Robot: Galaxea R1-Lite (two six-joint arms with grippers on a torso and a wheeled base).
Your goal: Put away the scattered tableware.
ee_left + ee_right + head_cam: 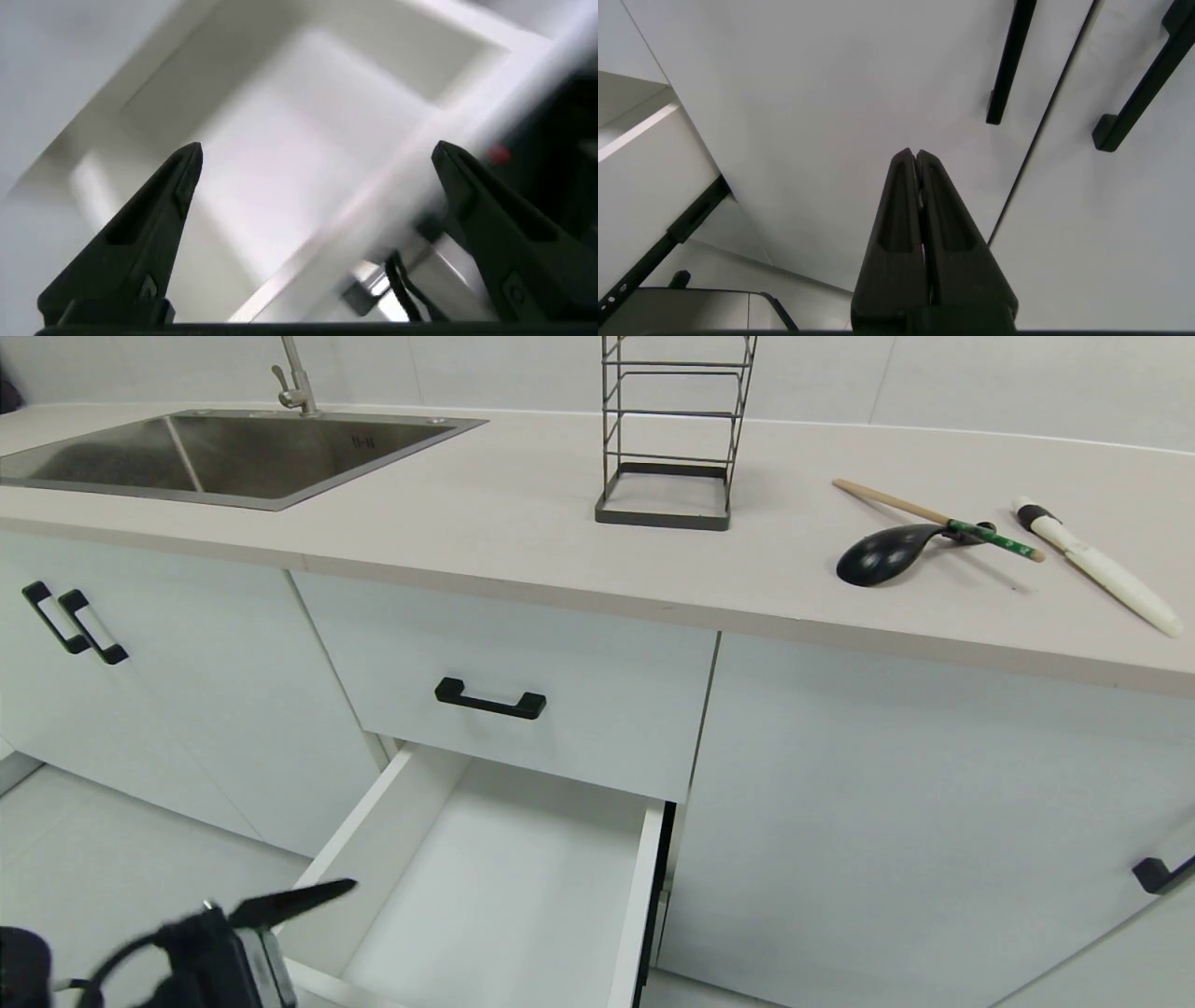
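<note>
Tableware lies on the desk at the right in the head view, a black spoon with a wooden stick across its handle and a white-handled tool near them, well apart from the left claw, which hangs low by the open drawer. From the left wrist, that claw is spread wide over the drawer's floor. From the right wrist, the right claw is pressed together before a cabinet door; lifting the spoon could drag the stick off the desk, and a rising arm might strike the jutting drawer.
</note>
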